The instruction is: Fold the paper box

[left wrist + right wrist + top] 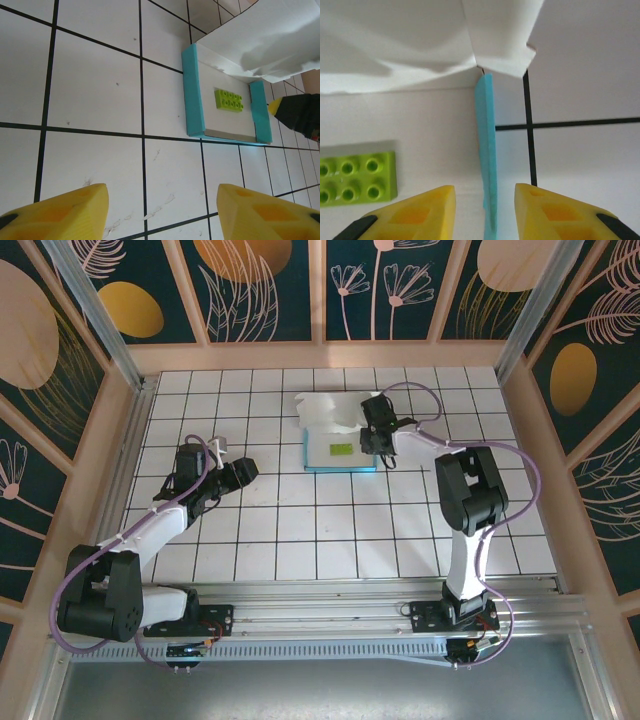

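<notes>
- Tabletop (260,530) of white tiles: the paper box (340,469) sits at its far middle, long axis running left to right, turquoise walls up around a white floor.
- Lid flap (325,408), white, stands open off the box's far edge and is creased; you have yet to bring it down.
- Left gripper (162,191) is well apart from the box, out to the left and nearer you, fingers apart on nothing, aimed at the box's left wall (193,92).
- Right gripper (481,192) is the nearer arm by far: its fingers are apart and straddle the right wall (487,145), which runs near to far between them, gaps showing on both sides.
- Green brick (357,177) lies inside on the floor, just left of that wall; by my judgement, you should keep your close clear of it.
</notes>
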Motion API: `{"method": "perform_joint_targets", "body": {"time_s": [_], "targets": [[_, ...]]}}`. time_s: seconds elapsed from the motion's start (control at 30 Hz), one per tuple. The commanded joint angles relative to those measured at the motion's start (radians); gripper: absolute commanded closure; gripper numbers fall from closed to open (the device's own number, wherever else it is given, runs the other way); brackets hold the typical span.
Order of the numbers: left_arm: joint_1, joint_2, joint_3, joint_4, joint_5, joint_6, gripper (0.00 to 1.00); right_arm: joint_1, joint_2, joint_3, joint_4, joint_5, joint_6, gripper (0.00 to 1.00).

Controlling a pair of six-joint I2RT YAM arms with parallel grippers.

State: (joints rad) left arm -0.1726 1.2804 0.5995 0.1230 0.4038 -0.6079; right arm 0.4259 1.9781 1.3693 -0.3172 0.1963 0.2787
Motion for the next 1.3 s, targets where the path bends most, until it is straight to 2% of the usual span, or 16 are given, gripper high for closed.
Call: {"method": "perform_joint_targets", "body": {"time_s": [0.0,0.17,0.23,0.3,0.53,0.7,0.8,0.87,1.17,1.27], "targets": [[-0.007,0.007,0.008,0.003,0.001,-0.007,0.41,-0.007,0.061,0.046,-0.002,0.059,0.002,0.64],[-0.007,0.005,0.004,0.004,0.0,-0.01,0.41,-0.007,0.114,0.058,-0.014,0.087,-0.021,0.75],[-0.007,0.004,0.004,0.004,0.001,-0.009,0.41,-0.006,0.117,0.048,-0.013,0.104,-0.023,0.88],[-0.007,0.004,0.005,0.005,0.001,-0.009,0.41,-0.005,0.117,0.038,-0.009,0.109,-0.028,0.94],[-0.008,0.001,0.003,0.007,0.002,-0.012,0.41,0.011,0.148,-0.041,0.046,0.112,-0.016,0.96],[-0.008,-0.003,0.001,0.003,0.001,-0.01,0.41,0.004,0.136,-0.119,0.109,0.021,0.031,0.93],[-0.008,0.005,0.01,-0.003,0.001,-0.006,0.4,0.001,0.076,-0.099,0.092,0.006,0.03,0.77],[-0.008,0.007,0.018,-0.006,0.0,-0.004,0.4,0.001,0.025,-0.09,0.086,-0.005,0.027,0.72],[-0.02,0.029,0.066,-0.033,-0.016,0.02,0.4,-0.004,-0.187,-0.134,0.05,-0.027,0.047,0.65],[-0.082,0.063,0.152,-0.104,-0.116,0.074,0.41,-0.014,-0.308,-0.213,0.084,-0.055,0.073,0.62]]}}
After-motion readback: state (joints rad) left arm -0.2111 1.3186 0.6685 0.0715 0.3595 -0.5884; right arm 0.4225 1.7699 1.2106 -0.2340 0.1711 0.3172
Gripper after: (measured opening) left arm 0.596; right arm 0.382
